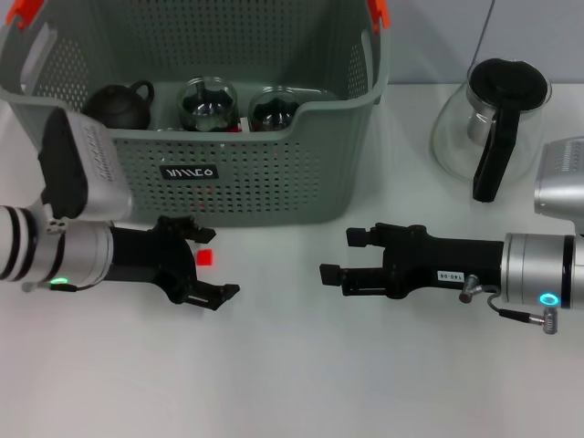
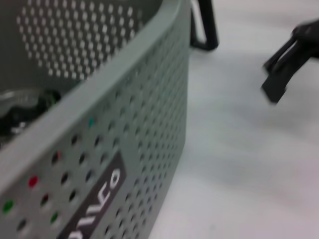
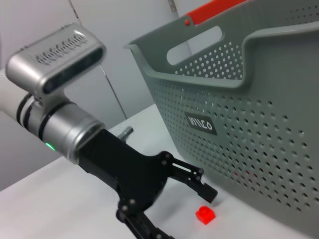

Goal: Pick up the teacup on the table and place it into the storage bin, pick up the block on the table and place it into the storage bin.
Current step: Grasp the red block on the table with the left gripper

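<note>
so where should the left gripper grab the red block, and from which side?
Grip the red block across its two opposite flat side faces. It's a small cube lying flat on the table, just in front of the storage bin, so come from above or from the open front side. The left gripper is open and already straddles it.

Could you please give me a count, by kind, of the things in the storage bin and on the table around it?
Storage bin: 1
Dark teapot in the bin: 1
Glass cups in the bin: 2
Red block on the table: 1
Glass pitcher with black lid and handle, on the table: 1
Total: 6, plus some small red and green things in the bin
</note>
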Robot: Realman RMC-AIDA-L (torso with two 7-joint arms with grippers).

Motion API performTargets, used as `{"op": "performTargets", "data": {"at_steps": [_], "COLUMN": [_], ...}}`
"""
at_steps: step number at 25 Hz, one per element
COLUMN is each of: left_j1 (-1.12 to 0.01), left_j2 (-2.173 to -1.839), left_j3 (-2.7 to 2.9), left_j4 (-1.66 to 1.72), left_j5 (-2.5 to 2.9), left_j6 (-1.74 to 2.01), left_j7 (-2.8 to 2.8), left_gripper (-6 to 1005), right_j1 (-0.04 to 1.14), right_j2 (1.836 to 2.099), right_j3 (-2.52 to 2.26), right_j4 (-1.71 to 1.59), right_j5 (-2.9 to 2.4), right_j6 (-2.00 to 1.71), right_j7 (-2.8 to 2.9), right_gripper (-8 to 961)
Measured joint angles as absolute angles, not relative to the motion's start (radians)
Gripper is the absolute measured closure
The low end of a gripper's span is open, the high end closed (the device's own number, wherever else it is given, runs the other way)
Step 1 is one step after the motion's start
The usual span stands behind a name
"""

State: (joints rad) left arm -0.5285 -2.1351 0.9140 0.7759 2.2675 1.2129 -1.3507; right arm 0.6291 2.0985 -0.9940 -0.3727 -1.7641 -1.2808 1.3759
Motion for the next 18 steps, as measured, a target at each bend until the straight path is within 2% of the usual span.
{"op": "performTargets", "data": {"at_steps": [18], "left_j1": [-0.55], "left_j2": [-2.13], "left_j3": [0.907], "left_j4": [0.713], "left_j5": [2.279], "left_j6": [1.126], "left_j7": [-1.376], "left_gripper": [148], "right_j1": [0.633], "right_j2": [2.097], "right_j3": [-0.994], "right_j4": [-0.377], "right_j5": [-1.764], "right_j6": [-1.279], "right_j7": [1.376], "right_gripper": [39]}}
